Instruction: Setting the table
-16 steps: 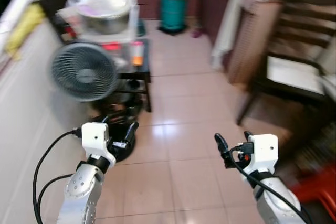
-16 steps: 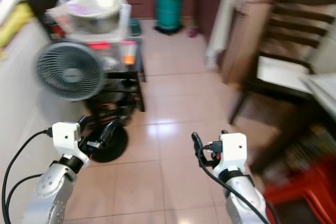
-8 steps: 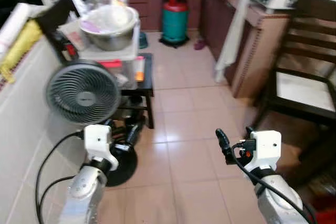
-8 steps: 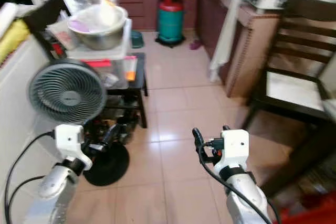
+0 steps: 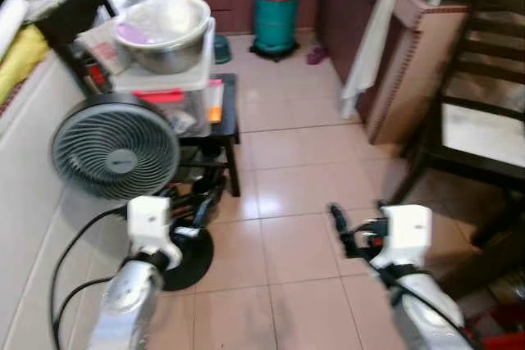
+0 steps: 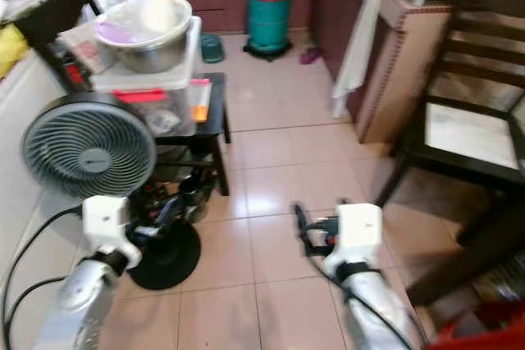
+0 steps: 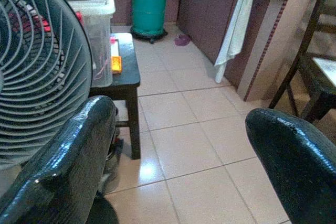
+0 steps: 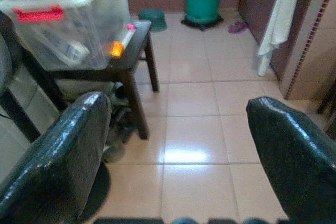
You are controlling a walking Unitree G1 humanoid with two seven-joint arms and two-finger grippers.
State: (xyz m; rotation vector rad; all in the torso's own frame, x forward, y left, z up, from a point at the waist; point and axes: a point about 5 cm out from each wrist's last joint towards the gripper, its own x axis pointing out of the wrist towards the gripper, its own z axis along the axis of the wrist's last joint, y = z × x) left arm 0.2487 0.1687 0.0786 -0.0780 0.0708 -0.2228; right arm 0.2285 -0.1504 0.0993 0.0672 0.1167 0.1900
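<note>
1. Two grippers are raised over the tiled floor (image 5: pixel 287 170) nearest the camera. The left gripper (image 5: pixel 197 202) is low on the left, in front of the fan, its fingers (image 7: pixel 68 161) spread wide with nothing between them. The right gripper (image 6: pixel 316 223) is low on the right, somewhat blurred, and its fingers (image 8: pixel 63 150) are likewise set wide apart and empty.
2. Just beyond the left gripper stands a grey fan (image 5: pixel 115 147) on a round black base (image 6: pixel 168 256), next to the white wall on the left.
3. Behind the fan is a low dark side table (image 5: pixel 225 120). On it sits a clear plastic box (image 8: pixel 73 24) with red latches, and an orange-tipped item lies along the table edge beside the box.
4. On top of the box rests a steel bowl (image 5: pixel 164 26). Inside it lie pale things, one of them purple, possibly tableware for the setting, though they are too hazy to tell apart.
5. On the right side stands a dark wooden chair (image 5: pixel 480 129) with a light seat, well apart from both grippers. A red object shows at the lower right corner by the chair legs.
6. Beyond the chair a brown counter (image 5: pixel 410 63) runs toward the back, with a white cloth (image 5: pixel 373 34) hanging down its front.
7. Farthest off, a green gas cylinder (image 5: pixel 275 22) with a red top stands against dark cabinets, and a small green bowl-shaped thing lies on the floor next to it.
</note>
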